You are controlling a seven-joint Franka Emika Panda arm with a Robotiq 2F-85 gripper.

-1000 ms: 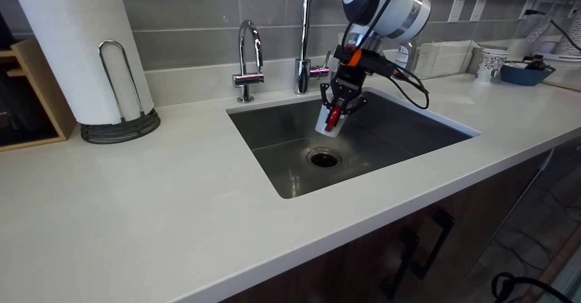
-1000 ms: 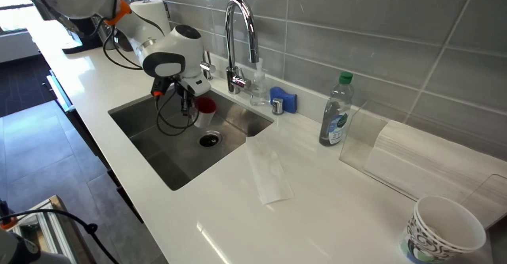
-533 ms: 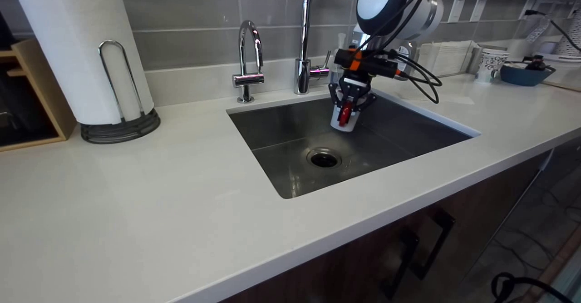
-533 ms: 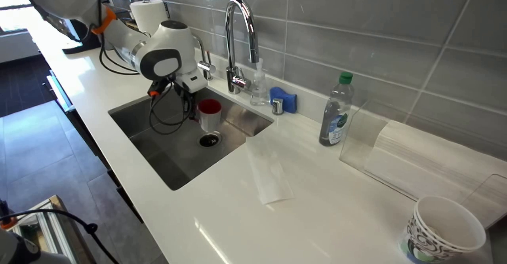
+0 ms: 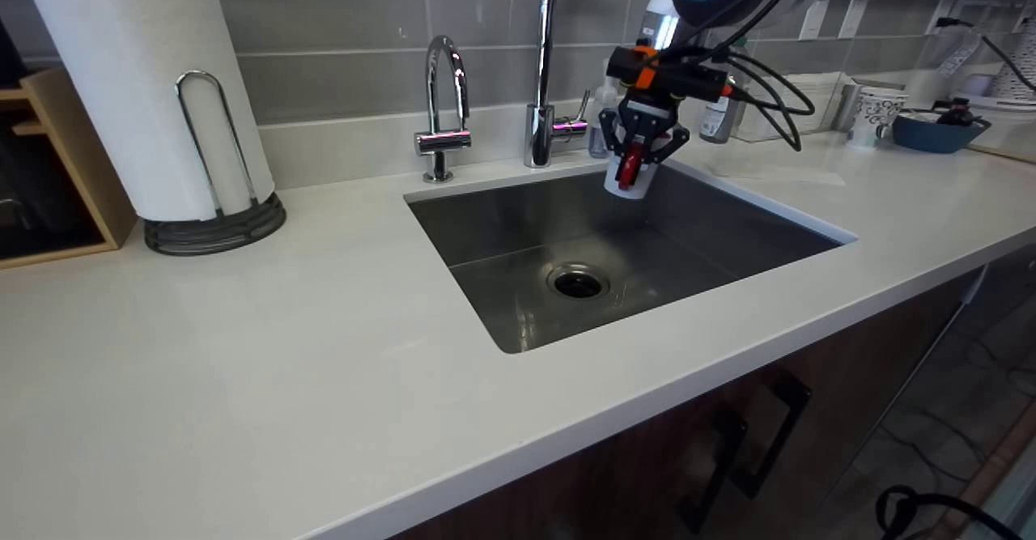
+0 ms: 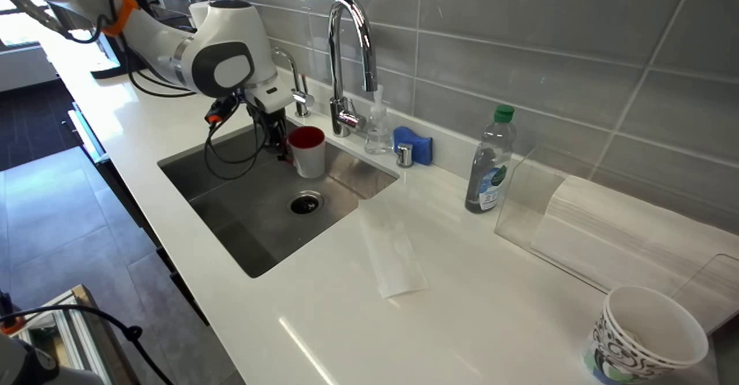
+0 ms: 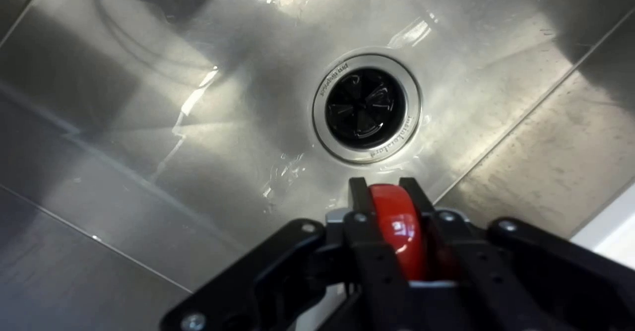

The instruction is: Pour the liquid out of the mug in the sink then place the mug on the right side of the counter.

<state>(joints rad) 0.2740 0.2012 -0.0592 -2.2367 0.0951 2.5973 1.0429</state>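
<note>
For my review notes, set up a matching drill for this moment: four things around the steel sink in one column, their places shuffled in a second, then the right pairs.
Things
1. White mug with red interior
2. Clear bottle with green cap
3. Tall roll of white paper towel
4. Round drain with black opening

Places
A. On a dark wire base
B. In the floor of the steel sink
C. Held by its red handle in the black gripper
D. On the white counter, beside the clear holder of white folded paper

Pairs: 1-C, 2-D, 3-A, 4-B
</note>
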